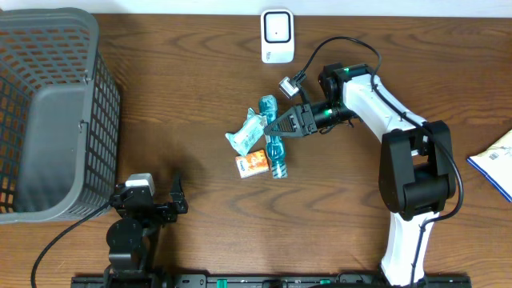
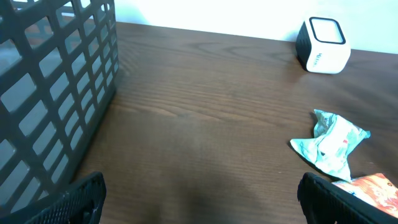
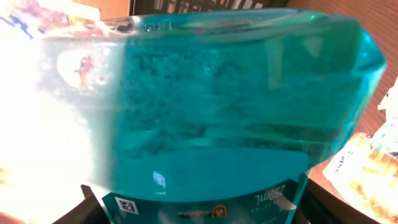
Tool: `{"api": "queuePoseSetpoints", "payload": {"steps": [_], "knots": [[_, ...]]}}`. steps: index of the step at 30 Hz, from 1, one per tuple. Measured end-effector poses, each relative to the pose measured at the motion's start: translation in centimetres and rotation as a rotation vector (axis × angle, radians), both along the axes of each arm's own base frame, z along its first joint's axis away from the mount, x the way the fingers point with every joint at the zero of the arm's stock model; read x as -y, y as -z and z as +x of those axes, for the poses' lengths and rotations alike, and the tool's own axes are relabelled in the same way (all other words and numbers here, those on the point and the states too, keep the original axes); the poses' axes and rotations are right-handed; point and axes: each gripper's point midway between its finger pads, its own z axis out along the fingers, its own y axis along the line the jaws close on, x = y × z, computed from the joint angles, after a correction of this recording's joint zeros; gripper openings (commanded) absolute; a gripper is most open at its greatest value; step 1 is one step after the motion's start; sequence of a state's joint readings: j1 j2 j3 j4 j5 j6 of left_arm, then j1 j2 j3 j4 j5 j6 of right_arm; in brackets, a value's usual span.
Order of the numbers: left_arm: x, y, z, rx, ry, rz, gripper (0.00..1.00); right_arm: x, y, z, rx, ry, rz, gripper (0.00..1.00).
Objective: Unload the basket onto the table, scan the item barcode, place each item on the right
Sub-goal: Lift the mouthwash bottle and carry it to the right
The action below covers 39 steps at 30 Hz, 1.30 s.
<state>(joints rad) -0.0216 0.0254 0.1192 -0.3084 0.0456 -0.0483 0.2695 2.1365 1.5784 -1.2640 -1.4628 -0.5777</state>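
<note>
While the grey basket (image 1: 104, 120) is standing at the far left and the left gripper (image 1: 150, 198) is sitting just beside it, fingers spread wide and holding nothing, no trouble is looming on that side. Toward the middle, the teal packet (image 1: 246, 132) and the orange packet (image 1: 253, 163) are lying right against the teal bottle (image 1: 278, 156), so they are probably going to be dragged or flicked aside when the bottle is being lifted. The right gripper (image 1: 276, 124) is sitting across the bottle's middle, its fingers clamped on it as far as I can judge. Whether the bottle is resting on the table or hanging clear of it I cannot tell. Smooth, rounded and full of liquid, it is likely to swivel or slip in such a pinch. In the right wrist view its printed label (image 3: 205, 199) is facing the wrist, so the bottle is risking reaching the white scanner (image 1: 277, 36), which is standing well apart at the table's far edge, with the wrong face turned. Farther right, a paper (image 1: 494, 160) is lying out of the way.
</note>
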Motion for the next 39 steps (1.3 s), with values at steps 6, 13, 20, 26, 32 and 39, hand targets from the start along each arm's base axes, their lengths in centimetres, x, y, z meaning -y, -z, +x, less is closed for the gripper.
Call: {"api": "queuePoseSetpoints", "payload": {"steps": [6,13,20,26,32,39], "knots": [[0.0,0.0,0.0,0.000,0.000,0.000,0.98,0.8,-0.5,-0.2,-0.229,0.035,-0.060,0.39],[0.0,0.0,0.0,0.000,0.000,0.000,0.98,3.2,-2.2,-1.1,-0.625,0.104,-0.142,0.17],[0.0,0.0,0.0,0.000,0.000,0.000,0.98,4.9,-1.5,-0.6,-0.906,0.162,-0.253,0.26],[0.0,0.0,0.0,0.000,0.000,0.000,0.98,5.2,-1.0,-0.8,-0.970,0.169,-0.307,0.16],[0.0,0.0,0.0,0.000,0.000,0.000,0.98,5.5,-0.8,-0.9,-0.838,0.155,-0.285,0.17],[0.0,0.0,0.0,0.000,0.000,0.000,0.98,7.3,-3.4,-0.5,-0.622,0.195,-0.224,0.14]]}}
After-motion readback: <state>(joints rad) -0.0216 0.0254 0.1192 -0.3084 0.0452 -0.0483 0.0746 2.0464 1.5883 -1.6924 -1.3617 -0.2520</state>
